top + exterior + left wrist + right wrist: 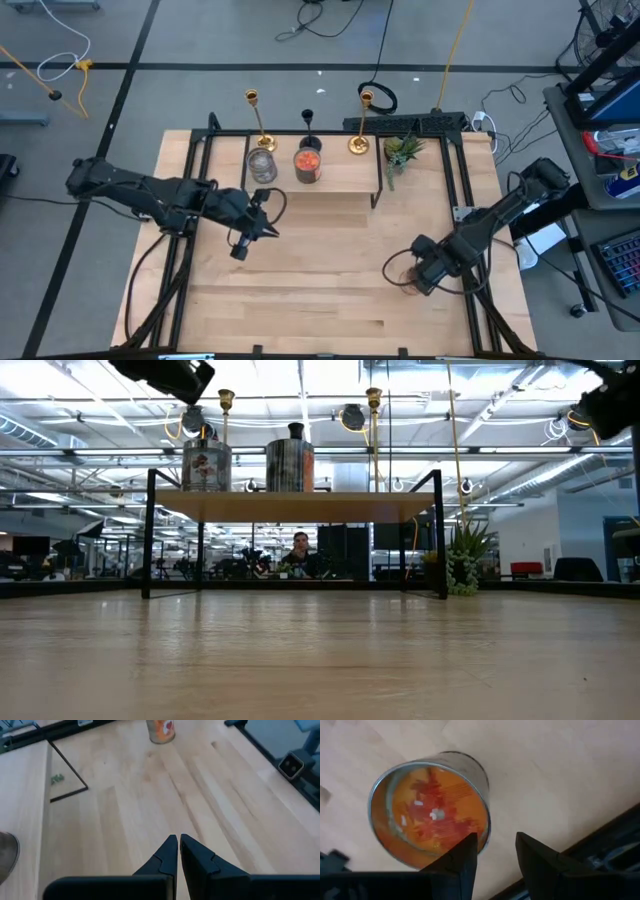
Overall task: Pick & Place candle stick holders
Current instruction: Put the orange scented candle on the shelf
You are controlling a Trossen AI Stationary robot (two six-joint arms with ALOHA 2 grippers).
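Two slim, shiny gold candlesticks, the left gold candlestick [259,122] and the right gold candlestick [362,122], stand upright on the wooden shelf [340,178], each with a round base and a small cup on top; between them, toward the shelf's back edge, stands the shorter black candlestick [309,130] of similar shape. In front of them on the shelf sit two cylindrical tins: the clear-lidded tin [261,166] with a pale inside and the orange tin [308,164] holding orange and red contents; no lettering on either can be read. The shelf is a light wood board on a thin black metal frame, set at the back of the pale, grained wooden tabletop [330,290]. A small green potted plant [400,153] stands at the shelf's right end. The left gripper [262,229] hovers over the tabletop in front of the shelf, its jaws pressed together. The right gripper [495,851] points down near the tabletop's right edge, jaws apart just beside a round metal tin [431,809] holding orange-red wax.
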